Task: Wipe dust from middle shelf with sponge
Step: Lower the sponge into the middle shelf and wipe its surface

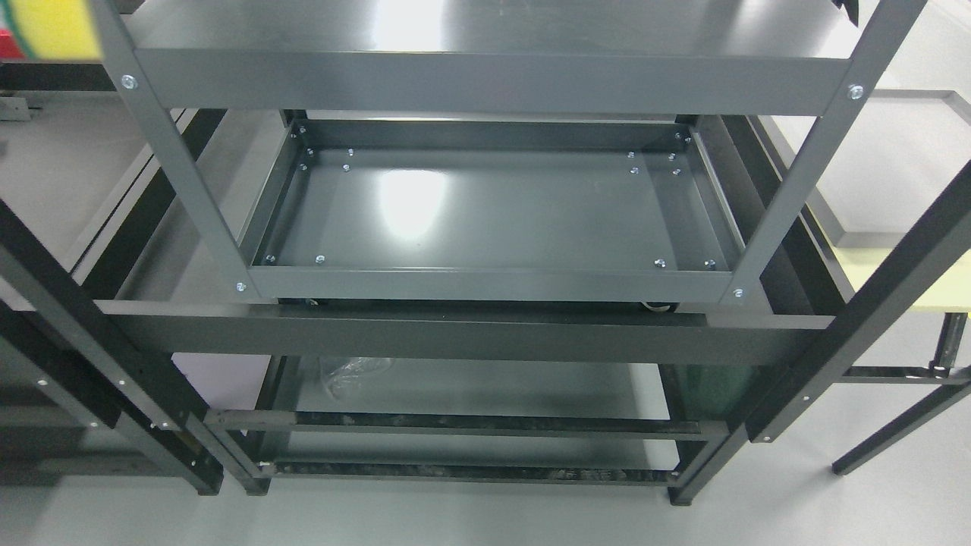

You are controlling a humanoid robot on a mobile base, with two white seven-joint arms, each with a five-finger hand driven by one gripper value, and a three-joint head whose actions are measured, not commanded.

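Observation:
A grey metal rack fills the head view. Its top shelf (485, 30) runs along the upper edge. Below it lies a tray-like shelf (531, 220) with a raised rim and a glossy, bare floor. A yellow sponge (45, 26) with a green edge shows blurred in the top left corner, beside the rack's left post (174, 159). What holds the sponge is cut off by the picture's edge. Neither hand shows.
A bottom shelf (493, 390) carries a crumpled clear plastic bag (353, 371). Black frames (857, 326) stand around the grey rack on both sides. A pale yellow tabletop (910, 284) sits at the right, and grey floor (485, 516) lies in front.

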